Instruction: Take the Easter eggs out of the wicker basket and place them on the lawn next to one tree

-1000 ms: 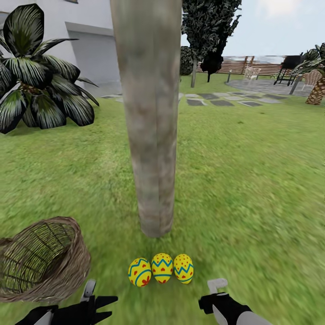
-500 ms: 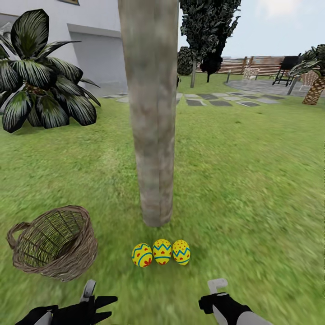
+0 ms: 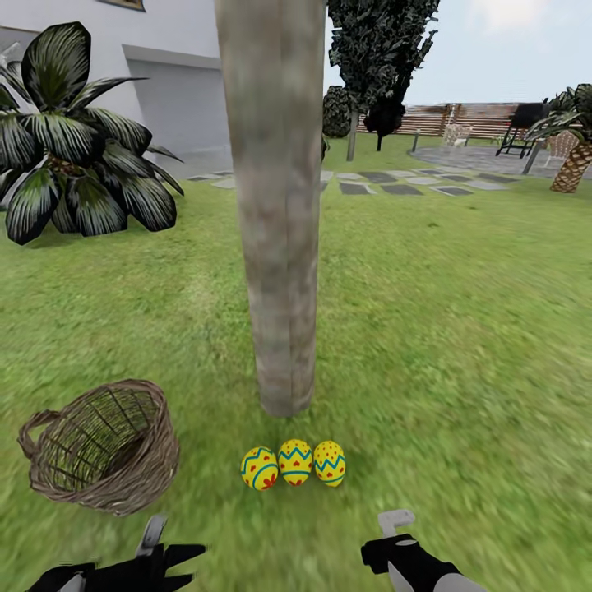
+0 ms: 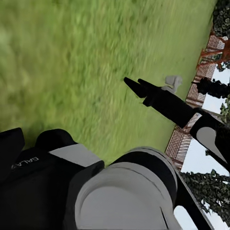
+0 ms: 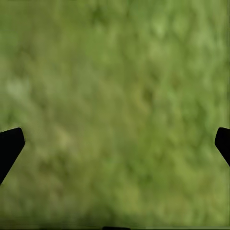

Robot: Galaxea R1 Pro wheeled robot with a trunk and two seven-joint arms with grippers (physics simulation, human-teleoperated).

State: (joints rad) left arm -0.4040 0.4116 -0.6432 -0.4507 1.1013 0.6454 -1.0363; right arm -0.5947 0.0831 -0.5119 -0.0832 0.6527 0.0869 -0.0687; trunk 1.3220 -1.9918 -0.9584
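head view: three easter eggs point(image 3: 293, 464) lie ahead between both grippers.

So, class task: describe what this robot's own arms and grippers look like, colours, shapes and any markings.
Both arms mix black housings with smooth light-grey rounded shells. The left gripper is black with pointed fingers and a grey metal piece; the right gripper is black with a pale-grey hooked bracket. The left wrist view shows small white lettering on a black link. No loose cables are visible.

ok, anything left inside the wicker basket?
The wicker basket lies tipped on the lawn, mouth toward the tree. The interior that shows is bare weave; its near wall hides the lowest part. All three Easter eggs sit by the trunk.
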